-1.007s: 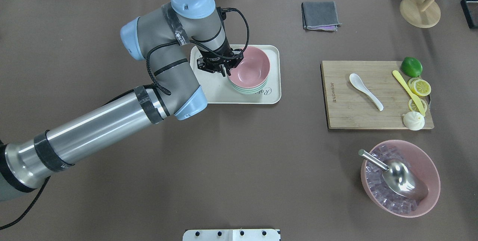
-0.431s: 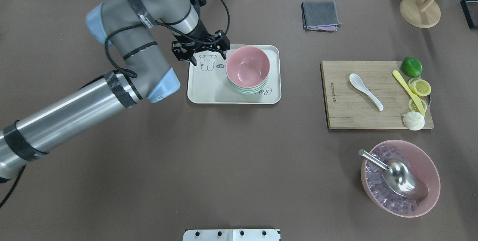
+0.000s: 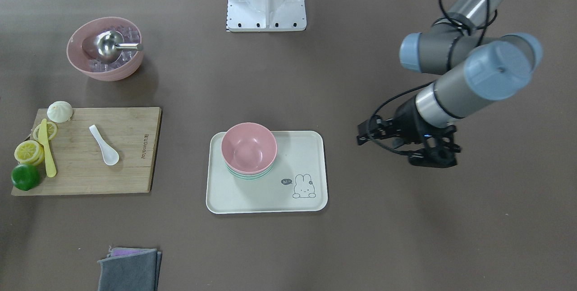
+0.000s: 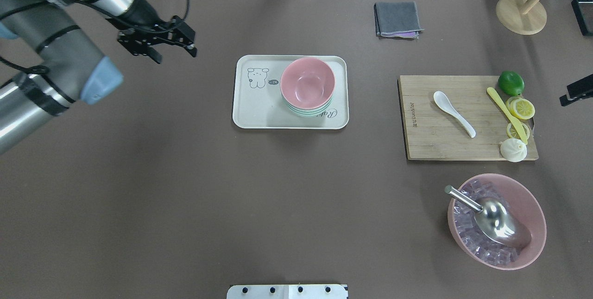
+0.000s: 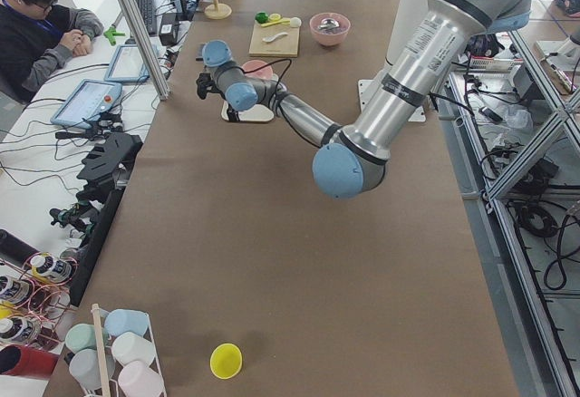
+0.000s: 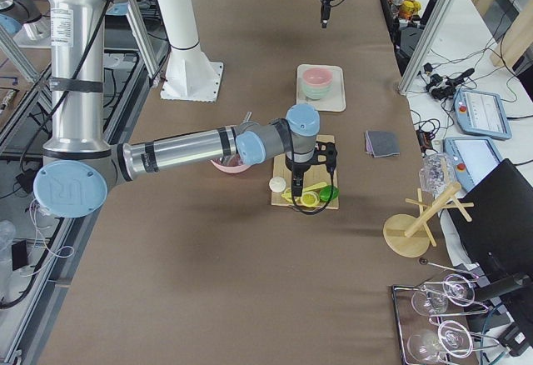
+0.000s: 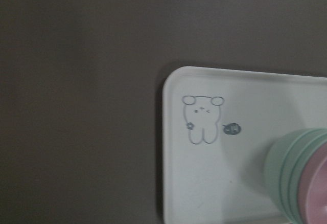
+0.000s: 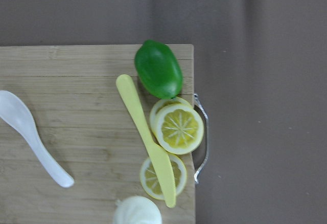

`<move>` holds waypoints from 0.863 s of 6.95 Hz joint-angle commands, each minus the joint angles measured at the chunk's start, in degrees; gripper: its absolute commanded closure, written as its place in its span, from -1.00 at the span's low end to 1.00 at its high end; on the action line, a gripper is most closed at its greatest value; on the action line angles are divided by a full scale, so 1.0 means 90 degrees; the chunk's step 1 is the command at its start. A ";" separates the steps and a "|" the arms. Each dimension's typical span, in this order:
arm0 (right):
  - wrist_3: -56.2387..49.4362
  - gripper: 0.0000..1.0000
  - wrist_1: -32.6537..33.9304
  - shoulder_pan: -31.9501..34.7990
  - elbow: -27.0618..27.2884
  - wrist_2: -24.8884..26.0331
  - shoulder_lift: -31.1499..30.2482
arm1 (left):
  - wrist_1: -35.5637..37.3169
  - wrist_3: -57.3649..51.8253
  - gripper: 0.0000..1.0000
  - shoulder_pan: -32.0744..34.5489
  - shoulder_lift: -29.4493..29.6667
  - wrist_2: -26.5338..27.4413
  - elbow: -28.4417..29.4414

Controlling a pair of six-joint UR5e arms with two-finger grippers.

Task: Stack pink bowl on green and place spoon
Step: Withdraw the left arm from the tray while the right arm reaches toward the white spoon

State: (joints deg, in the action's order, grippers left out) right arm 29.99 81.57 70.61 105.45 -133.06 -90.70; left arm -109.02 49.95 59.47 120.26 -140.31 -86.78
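Left pincer (image 4: 177,57) is hovering spread, empty; right pincer (image 4: 576,92), likewise. Spoon (image 4: 453,113) is lying flat, so pinching may skid it.

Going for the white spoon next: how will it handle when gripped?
The white spoon looks glossy and rigid, likely ceramic: probably slippery, and it may chip if dropped. It lies flat on the cutting board, so a pinch may skid it. Its rounded bowl could let it pivot.

Brown table (image 4: 185,197) carries a cream tray (image 4: 242,117), wooden cutting board (image 4: 431,139), pink bowl of ice (image 4: 538,225), grey cloth (image 4: 397,18) and wooden stand (image 4: 514,16).
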 commanded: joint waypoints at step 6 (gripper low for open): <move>-0.1210 -0.98 -0.1471 -0.2297 -0.0523 0.1825 0.0732 | 0.1645 -0.7551 -0.98 0.3109 -0.3001 0.0147 -0.0299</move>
State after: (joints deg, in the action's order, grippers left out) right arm 23.35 72.24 51.73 102.92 -117.46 -83.63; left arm -96.47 -13.21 85.76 93.92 -141.10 -89.61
